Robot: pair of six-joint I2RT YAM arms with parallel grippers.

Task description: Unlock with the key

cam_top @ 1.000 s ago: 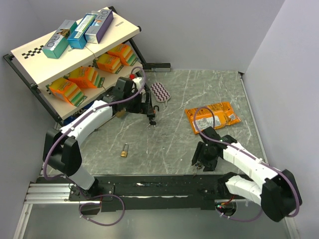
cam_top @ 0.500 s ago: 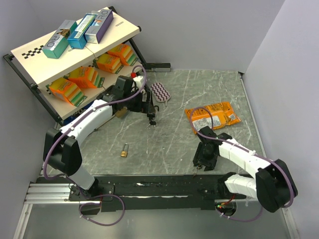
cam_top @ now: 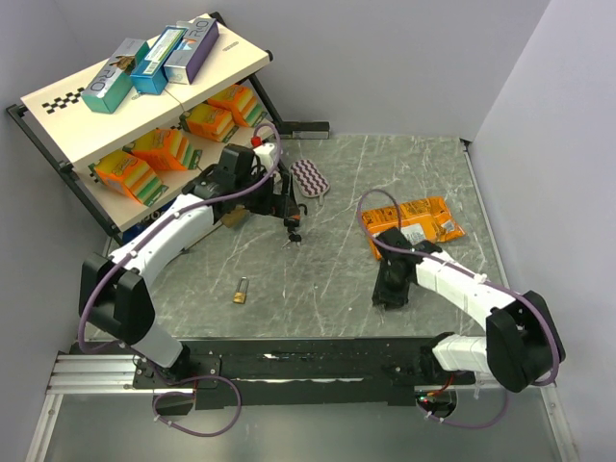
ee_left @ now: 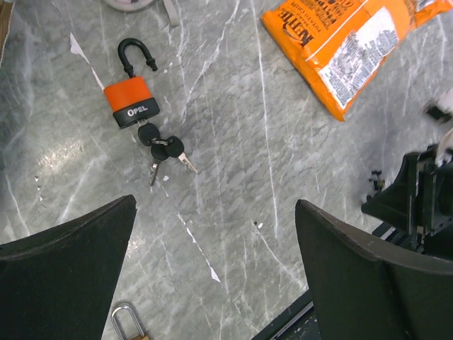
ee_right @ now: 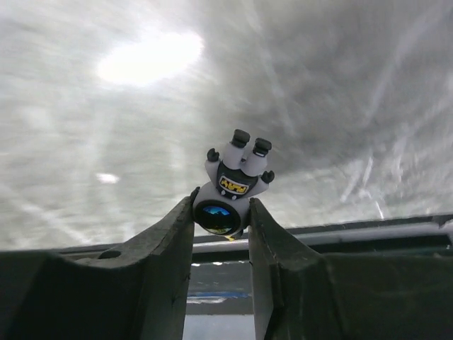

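Note:
An orange padlock (ee_left: 132, 105) marked OPEL lies on the grey marble table, with a bunch of black-headed keys (ee_left: 164, 149) hanging from its keyhole. A small brass padlock (cam_top: 241, 290) lies nearer the front; its shackle (ee_left: 127, 320) shows at the bottom of the left wrist view. My left gripper (ee_left: 216, 205) hovers open above the table between the two locks, holding nothing. My right gripper (ee_right: 221, 212) is shut on a small white astronaut figure (ee_right: 228, 190), pinched head-down by its dark visor. In the top view this gripper (cam_top: 388, 292) points down near the front rail.
An orange snack bag (cam_top: 409, 225) lies at the right, just behind the right arm. A purple-and-white patterned pad (cam_top: 310, 177) lies at the back. A slanted shelf (cam_top: 58, 130) with boxes and orange packs fills the left. A black rail (cam_top: 289, 361) runs along the front.
My right gripper has closed on the astronaut figure and shifted a little away from the front rail. The left arm has barely moved and stays open.

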